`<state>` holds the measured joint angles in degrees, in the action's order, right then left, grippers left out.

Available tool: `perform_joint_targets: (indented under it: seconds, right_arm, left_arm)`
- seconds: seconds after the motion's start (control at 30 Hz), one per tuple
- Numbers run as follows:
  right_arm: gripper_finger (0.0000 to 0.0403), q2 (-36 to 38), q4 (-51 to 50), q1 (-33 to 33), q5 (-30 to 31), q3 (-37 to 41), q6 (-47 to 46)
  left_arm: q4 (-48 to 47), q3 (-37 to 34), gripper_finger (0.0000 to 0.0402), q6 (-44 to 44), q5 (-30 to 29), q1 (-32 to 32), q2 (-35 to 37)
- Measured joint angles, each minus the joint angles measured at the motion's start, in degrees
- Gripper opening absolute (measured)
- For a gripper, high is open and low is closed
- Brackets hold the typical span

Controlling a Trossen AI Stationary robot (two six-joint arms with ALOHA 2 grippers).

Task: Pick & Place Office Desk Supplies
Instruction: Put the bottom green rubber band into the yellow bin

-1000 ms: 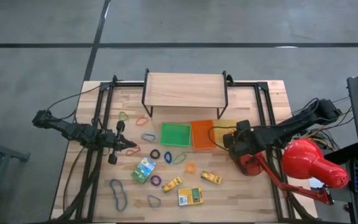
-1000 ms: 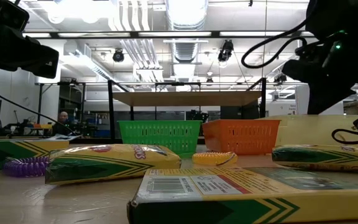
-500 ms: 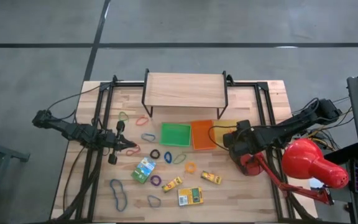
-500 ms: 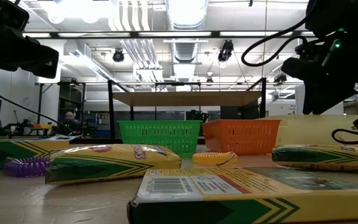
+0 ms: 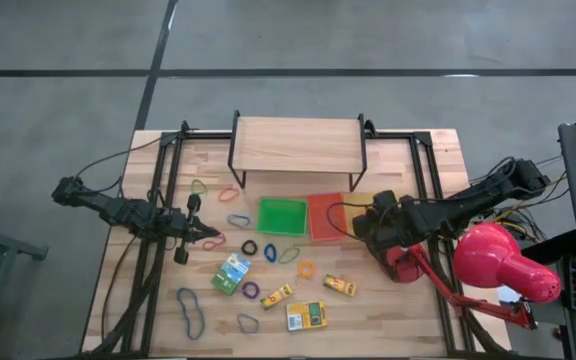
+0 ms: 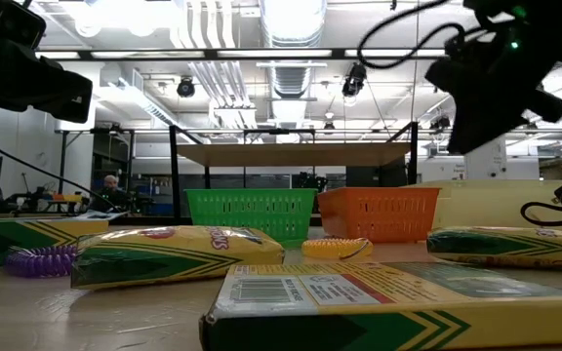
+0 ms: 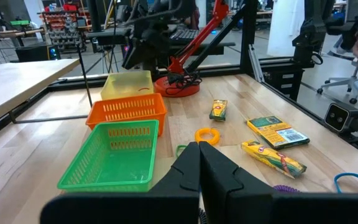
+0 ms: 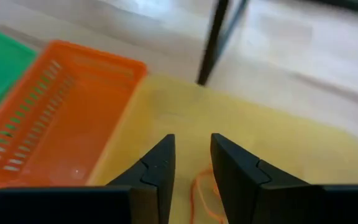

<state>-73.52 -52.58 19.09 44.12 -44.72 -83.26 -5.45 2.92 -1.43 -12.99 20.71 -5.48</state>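
Hovering over the yellow tray [image 8: 247,143], the right claw [image 8: 191,163] now stands part open and empty — the orange rubber band [image 8: 205,194] it dropped lies inside. Left claw [image 7: 199,163] waits shut above the counter [image 5: 398,310] — boxes still out.

Trays, shelf and lamp on the wooden table

A green tray [image 5: 282,216], an orange tray [image 5: 322,216] and a yellow tray [image 8: 272,155] sit side by side near the table's [image 5: 408,320] middle. A wooden shelf on black legs [image 5: 297,144] stands at the far edge, a red desk lamp [image 5: 503,264] at the right edge.
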Motion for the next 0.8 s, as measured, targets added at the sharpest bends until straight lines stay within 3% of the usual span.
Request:
perform_joint_targets:
  seconds: [0.17, 0.37, 0.8]
  right_arm:
    - [0.0090, 0.0, 6.8, 0.0, 4.0, -0.2, 9.9]
    - [0.0084, 0.0, 17.1, -1.6, 3.4, -1.6, 25.6]
    - [0.0098, -2.7, 34.1, -6.2, -18.5, -2.4, 55.0]
  left_arm:
    - [0.0, 0.0, 0.0001, 0.0, 0.0, 0.0, 0.0]
    - [0.0, 0.0, 0.0001, 0.0, 0.0, 0.0, 0.0]
    - [0.0, 0.0, 0.0001, 0.0, 0.0, 0.0, 0.0]
